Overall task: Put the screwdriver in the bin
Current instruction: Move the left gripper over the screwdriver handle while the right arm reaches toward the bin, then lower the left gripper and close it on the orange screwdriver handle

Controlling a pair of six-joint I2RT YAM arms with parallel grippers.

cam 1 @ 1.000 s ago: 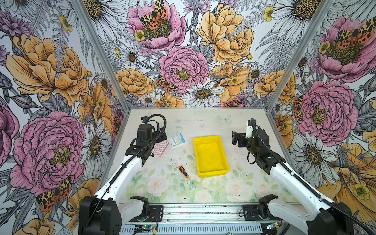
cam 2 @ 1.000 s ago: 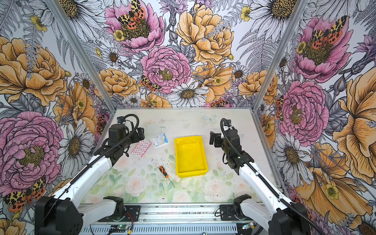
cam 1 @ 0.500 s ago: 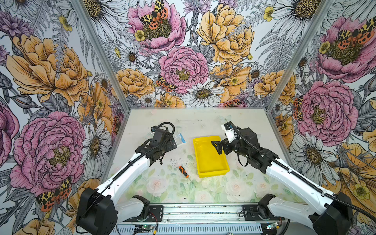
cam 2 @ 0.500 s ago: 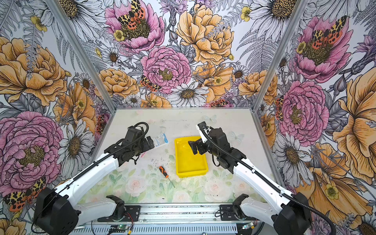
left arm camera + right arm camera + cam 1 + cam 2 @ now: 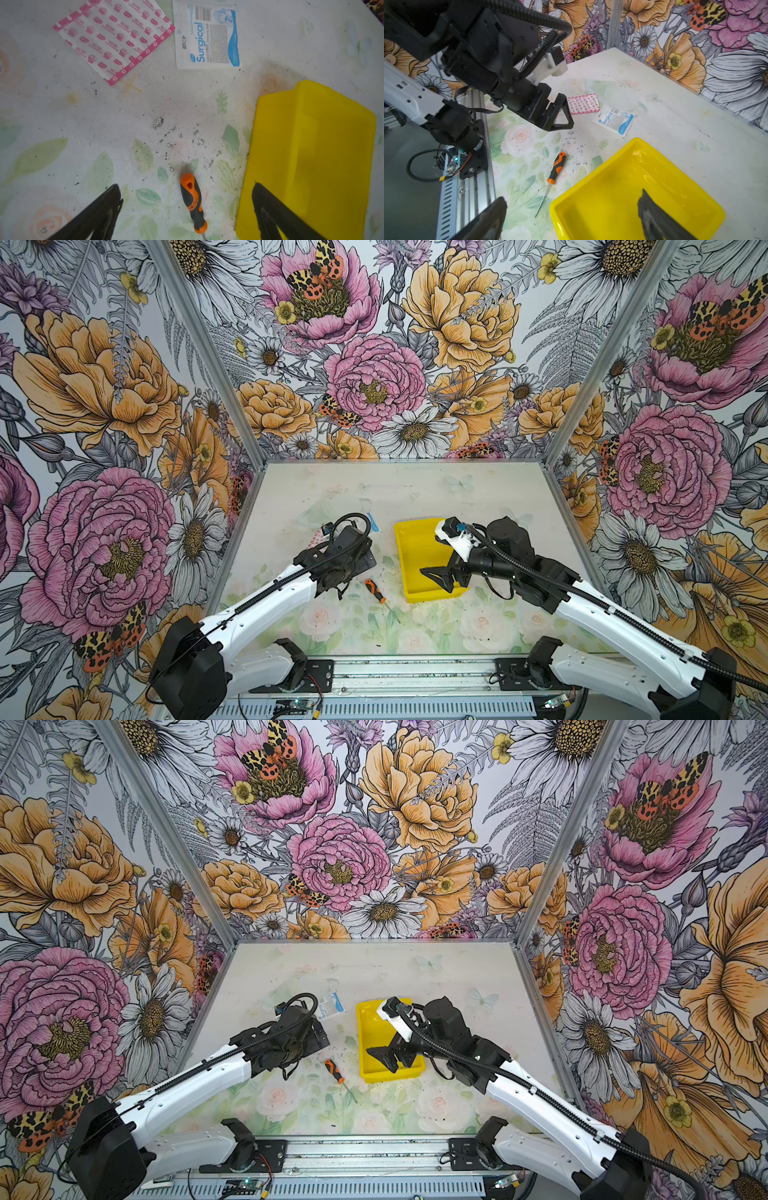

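Screwdriver (image 5: 375, 591) lies flat on the surface (image 5: 374, 489), not yet picked up. It sits near the middle of the front edge, just beside the front-left corner of the bin (image 5: 415, 549) but apart from its wall. The handle points toward the back edge and the thin shaft toward the front.

Your left gripper (image 5: 186, 187) hangs over it with the fingers spread wide and empty. In the left wrist view the handle sits between them, and 1 finger shows against the bin's outer wall. If you come straight down from here, that finger may land on the rim and shove or tip the bin. The chunky handle may also roll when only 1 finger meets it first, so centre on the screwdriver before closing.

Your right gripper (image 5: 436, 577) hovers over the front half of the bin, fingers also open and holding nothing. It sits where the drop should go, so the 2 arms could collide unless you clear it.

Further back, the white-and-blue packet (image 5: 207, 37) and pink plaster strip (image 5: 114, 39) lie well apart from all this.
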